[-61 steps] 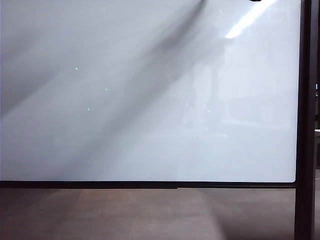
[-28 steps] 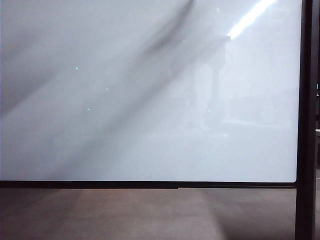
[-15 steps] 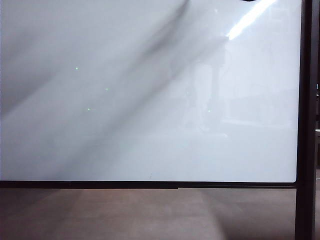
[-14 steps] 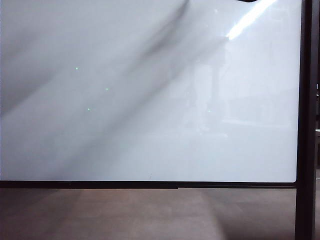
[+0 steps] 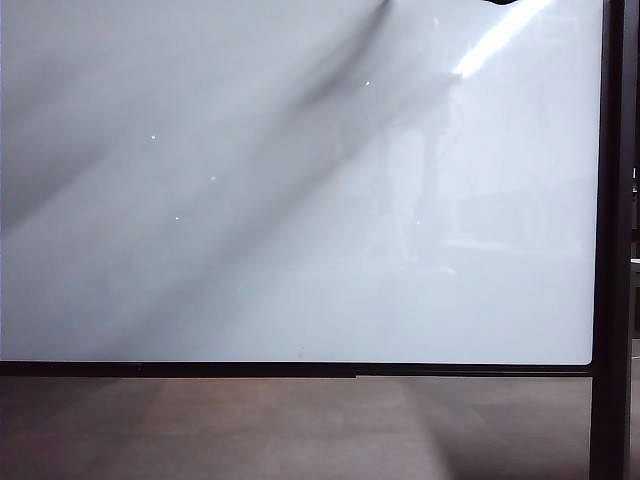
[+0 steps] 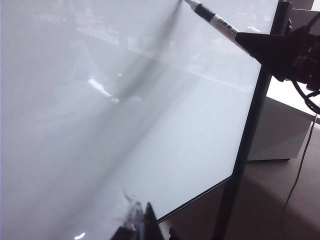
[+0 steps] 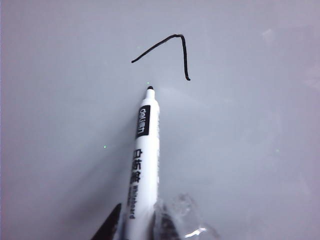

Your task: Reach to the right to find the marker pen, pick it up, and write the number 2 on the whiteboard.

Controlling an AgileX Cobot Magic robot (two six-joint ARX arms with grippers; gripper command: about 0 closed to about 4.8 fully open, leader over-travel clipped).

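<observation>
Filling nearly all of the exterior view, the large glossy white whiteboard with its thin black frame (image 5: 300, 250) stands upright, crossed by soft diagonal shadows. The right claw (image 7: 137, 222), dark and two-fingered, is clenched around the slim white cylindrical marker pen (image 7: 142, 165), which juts straight out from between its fingers toward the board. The pen's small dark tip sits just below the thin black ink strokes of the unfinished number 2 (image 7: 167, 52), not touching them. Only the tips of the left claw (image 6: 142, 225) show, near the board's lower edge; I cannot tell its state.
</observation>
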